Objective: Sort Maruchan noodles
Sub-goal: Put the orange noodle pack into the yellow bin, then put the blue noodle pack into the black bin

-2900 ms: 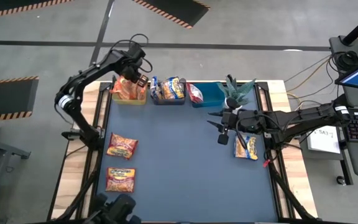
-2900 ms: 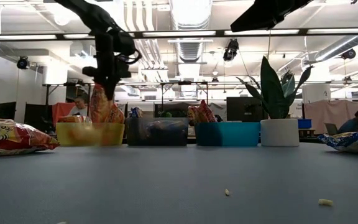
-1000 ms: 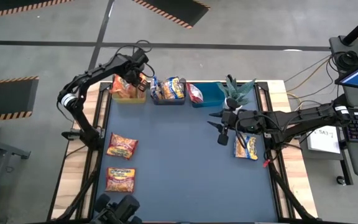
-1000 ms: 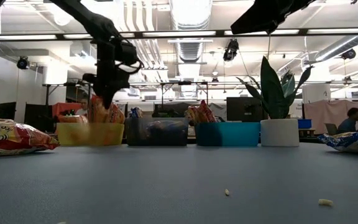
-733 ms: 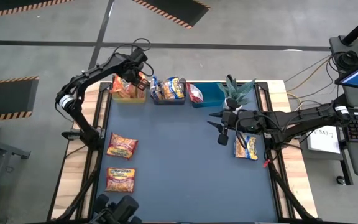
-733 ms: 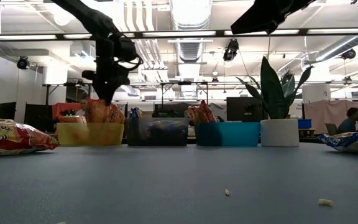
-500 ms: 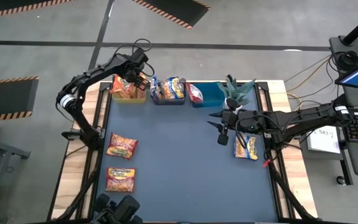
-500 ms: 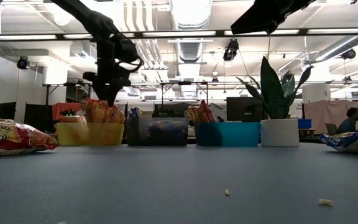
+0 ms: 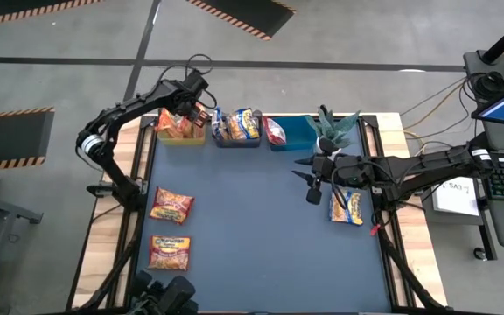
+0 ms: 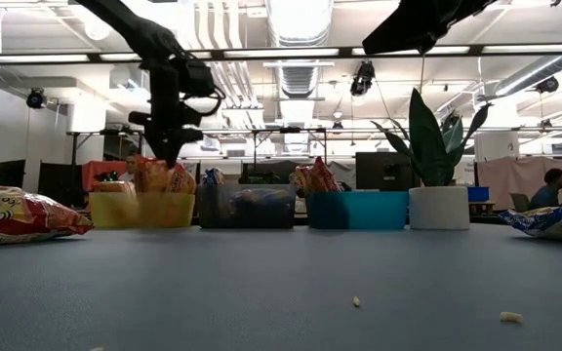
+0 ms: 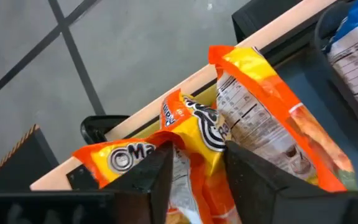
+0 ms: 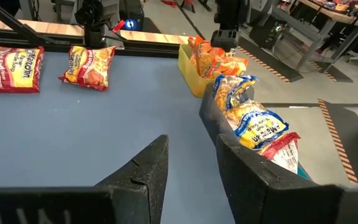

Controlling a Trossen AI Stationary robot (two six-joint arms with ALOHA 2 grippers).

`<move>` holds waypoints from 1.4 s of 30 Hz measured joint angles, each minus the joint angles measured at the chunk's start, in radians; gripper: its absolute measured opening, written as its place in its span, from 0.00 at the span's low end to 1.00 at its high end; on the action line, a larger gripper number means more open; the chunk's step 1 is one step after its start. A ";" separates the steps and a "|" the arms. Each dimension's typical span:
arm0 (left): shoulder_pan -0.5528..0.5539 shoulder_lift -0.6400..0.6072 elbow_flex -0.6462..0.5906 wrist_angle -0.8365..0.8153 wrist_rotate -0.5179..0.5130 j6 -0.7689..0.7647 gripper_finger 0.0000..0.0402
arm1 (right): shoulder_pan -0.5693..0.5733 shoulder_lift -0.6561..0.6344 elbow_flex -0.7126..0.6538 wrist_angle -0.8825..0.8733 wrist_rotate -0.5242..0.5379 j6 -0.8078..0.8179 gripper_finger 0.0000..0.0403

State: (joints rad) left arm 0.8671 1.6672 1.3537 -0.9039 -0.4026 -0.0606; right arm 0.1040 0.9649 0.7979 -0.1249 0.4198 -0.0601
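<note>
My left gripper hangs open over the yellow-green bin at the table's far left. Orange packets stand upright in that bin, and one packet's upper edge shows between the fingers in the left wrist view. My right gripper is open and hovers over the table's right middle. Beside it, toward the right edge, a yellow-and-blue packet lies flat. Two orange-red packets lie flat near the left edge. My left gripper comes from above, pointing down, with its fingers on either side of the upper edge of an orange packet. Whether they touch it, I cannot tell. That packet stands upright in the yellow-green bin among the others.
A grey bin with yellow-and-blue packets and a blue bin with a red packet stand in a row along the far edge. A potted plant stands at the far right, close to my right arm. Small crumbs lie on the blue mat's middle.
Nearly three seconds ago the orange packet hung higher from my left gripper above the yellow-green bin. It has since sunk into the bin and stands there among the others. In the last second my left gripper has barely shifted above it.
</note>
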 joint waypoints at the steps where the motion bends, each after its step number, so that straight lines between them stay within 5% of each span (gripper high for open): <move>1: 0.000 0.000 -0.015 0.023 0.000 -0.001 0.28 | 0.000 0.000 0.000 0.000 0.000 0.000 0.31; 11: -0.002 0.000 -0.063 0.132 0.000 0.000 0.17 | 0.000 0.000 0.000 0.001 0.000 0.000 0.32; 24: -0.038 -0.043 0.007 0.064 0.000 0.018 0.39 | 0.000 0.000 0.000 -0.006 0.000 0.000 0.33; 35: -0.305 -0.271 -0.014 0.067 0.001 0.040 0.44 | 0.000 0.000 0.000 -0.025 0.000 -0.002 0.31; 42: -0.543 -0.439 -0.228 0.245 0.071 0.094 0.43 | 0.000 0.000 -0.003 -0.090 0.000 0.016 0.31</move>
State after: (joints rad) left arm 0.3245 1.2286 1.1256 -0.6588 -0.3312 0.0336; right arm 0.1043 0.9649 0.7952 -0.2146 0.4197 -0.0442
